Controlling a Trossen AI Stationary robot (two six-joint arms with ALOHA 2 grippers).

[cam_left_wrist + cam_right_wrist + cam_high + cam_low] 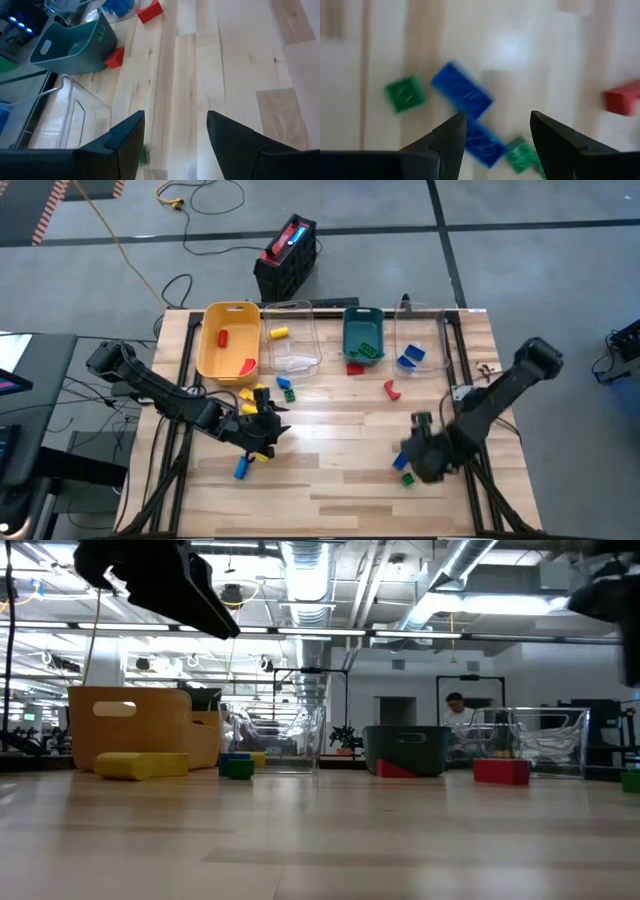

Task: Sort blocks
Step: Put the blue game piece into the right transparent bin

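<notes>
Small blocks lie loose on the wooden table [330,470]. My right gripper [497,132] hangs open, pointing down over two blue blocks [462,95] that lie end to end; green blocks [405,93] lie beside them and a red block [622,98] farther off. In the high view this gripper [412,452] is at the near right. My left gripper [175,132] is open over bare wood, nothing between its fingers; it stands at the table's left [270,427] among yellow blocks [248,393]. A blue block [240,468] lies nearer the front edge.
Along the far edge stand a yellow bin [230,345] with red blocks, a clear bin [292,345] with a yellow block, a teal bin [362,335] with green blocks, and a clear bin [420,350] with blue ones. Red blocks [391,389] lie before the teal bin.
</notes>
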